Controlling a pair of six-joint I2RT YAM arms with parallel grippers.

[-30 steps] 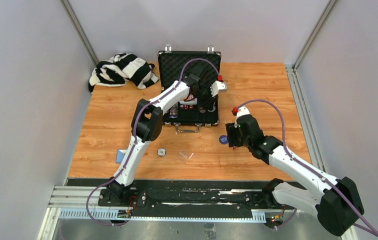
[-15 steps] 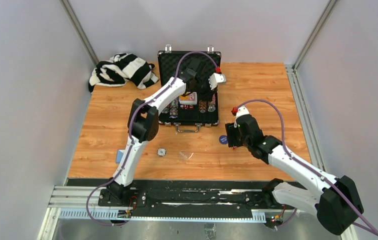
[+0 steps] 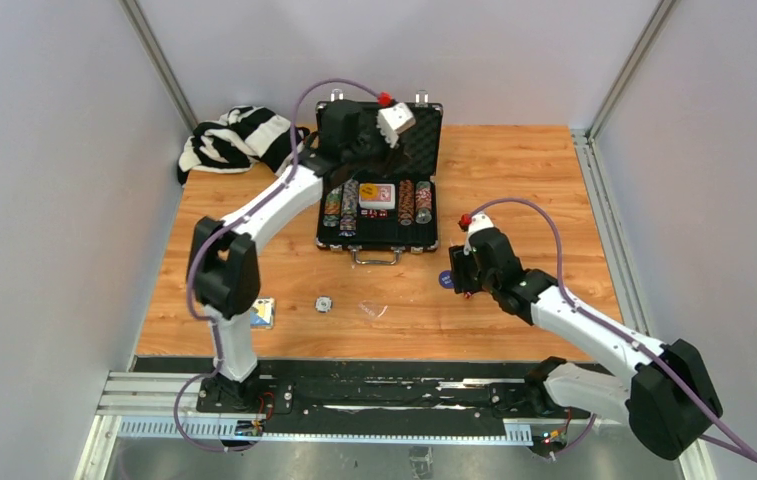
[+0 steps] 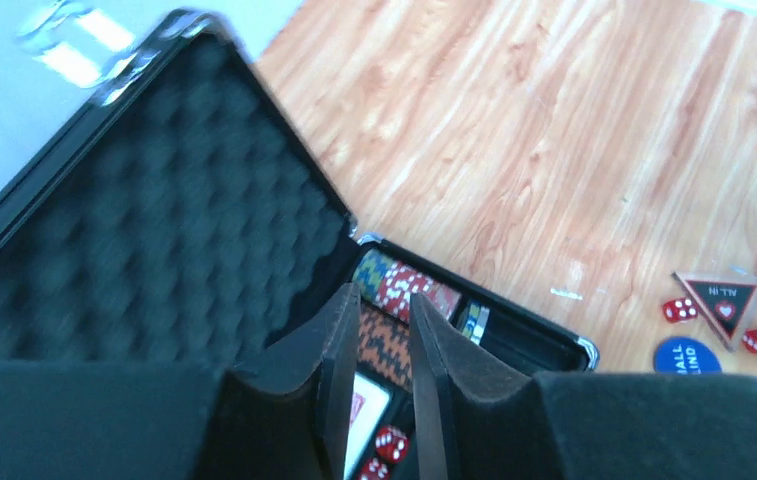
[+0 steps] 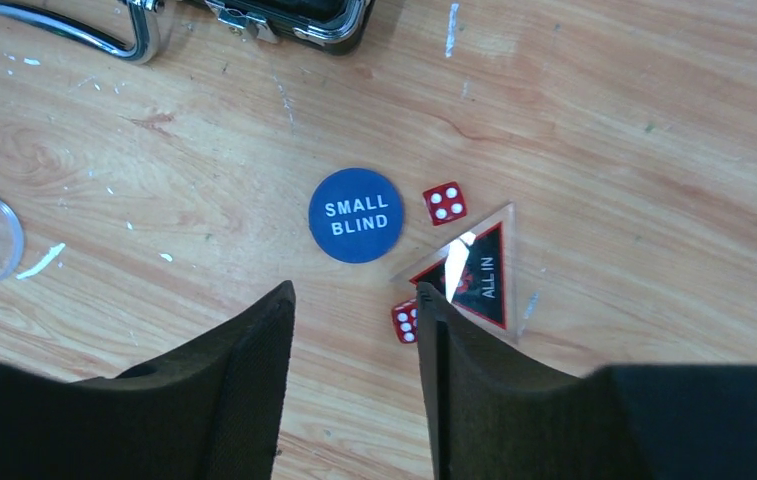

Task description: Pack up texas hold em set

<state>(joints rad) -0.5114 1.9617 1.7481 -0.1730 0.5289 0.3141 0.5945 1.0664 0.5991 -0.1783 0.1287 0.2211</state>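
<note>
The black briefcase (image 3: pixel 379 236) lies open at the table's middle, its foam lid (image 4: pixel 154 220) upright. Rows of poker chips (image 3: pixel 339 205) flank a card deck (image 3: pixel 377 194) with red dice (image 4: pixel 389 445) inside. My left gripper (image 3: pixel 366 148) hangs above the tray near the lid, its jaws a narrow gap apart with nothing between them (image 4: pixel 382 300). My right gripper (image 5: pixel 354 290) is open just above the wood. In front of it lie the blue SMALL BLIND button (image 5: pixel 355 215), a triangular ALL IN marker (image 5: pixel 474 270) and two red dice (image 5: pixel 444 202) (image 5: pixel 405 321).
A clear dealer button (image 3: pixel 374 310) and a small grey piece (image 3: pixel 323 303) lie in front of the case. A blue and yellow item (image 3: pixel 262 312) sits by the left arm. The striped cloth (image 3: pixel 244 140) is heaped at the back left. Grey walls close in three sides.
My left arm has lifted off the case's tray and swung back and left toward the lid, uncovering the chips. My right gripper's jaws have narrowed a little; it has hardly moved.
</note>
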